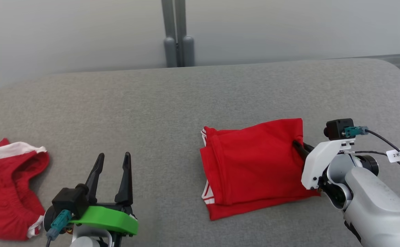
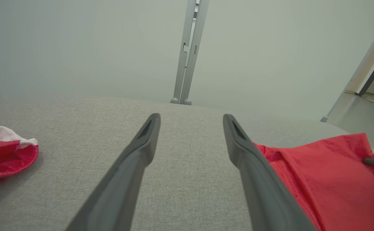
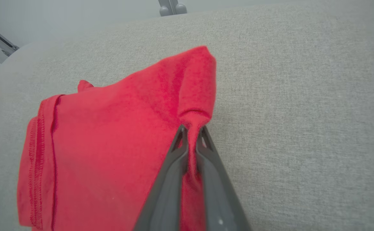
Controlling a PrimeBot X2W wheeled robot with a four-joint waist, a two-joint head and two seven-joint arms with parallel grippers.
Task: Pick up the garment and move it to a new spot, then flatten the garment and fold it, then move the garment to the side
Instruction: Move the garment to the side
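Garment (image 3: 109,144) edge between right fingers (image 3: 169,186)

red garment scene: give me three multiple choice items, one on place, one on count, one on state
1. Where on the grey surface does the folded garment lie? A far left B off the back C right of centre
2. How many red garments are in the head view? A one B two C three
3. The right gripper is: A shut on the garment's edge B open above the cloth C shut on nothing

1 C, it lies beside the right gripper. 2 B, a second garment with white trim lies at the left. 3 A, cloth is pinched between its fingers.
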